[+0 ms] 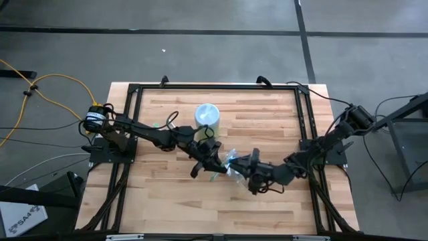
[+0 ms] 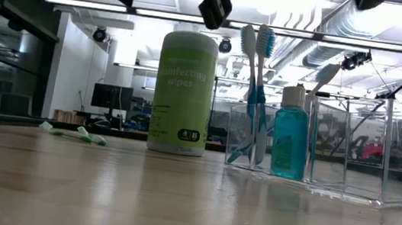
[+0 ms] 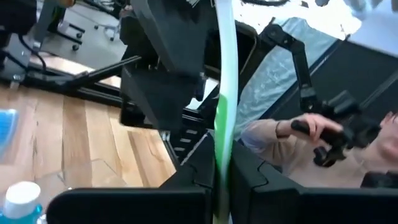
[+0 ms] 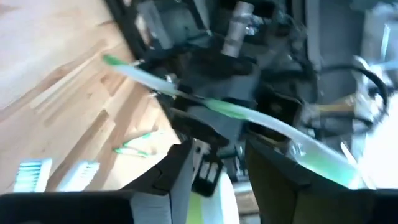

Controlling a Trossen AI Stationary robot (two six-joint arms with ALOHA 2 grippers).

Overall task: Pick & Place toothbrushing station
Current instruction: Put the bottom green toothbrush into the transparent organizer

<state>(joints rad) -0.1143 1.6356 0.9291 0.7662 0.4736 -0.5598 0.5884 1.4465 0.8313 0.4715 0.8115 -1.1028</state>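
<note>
My left gripper (image 1: 208,159) is shut on a green-white toothbrush (image 3: 224,74) above the table's middle; the brush also shows in the right wrist view (image 4: 230,109). My right gripper (image 1: 244,169) is open, with its fingers apart just under that brush (image 4: 217,168). I cannot tell whether they touch it. The clear plastic container (image 2: 366,148) stands on the table. In it stand two blue-white toothbrushes (image 2: 255,81) and a blue bottle with a white cap (image 2: 289,143). Two more green-white toothbrushes lie flat on the table. My left gripper pinches the toothbrush's green-white handle (image 3: 221,134) between its two fingers. The handle sticks out of the hold on both sides. The brush is lifted clear of the table and slants across in front of my right gripper.
A tall green canister of wipes (image 1: 207,115) stands on the far side of the grippers, and shows left of the container in the low view (image 2: 183,93). A black frame (image 1: 134,94) runs around the wooden table. A person (image 3: 298,134) sits beyond the table.
</note>
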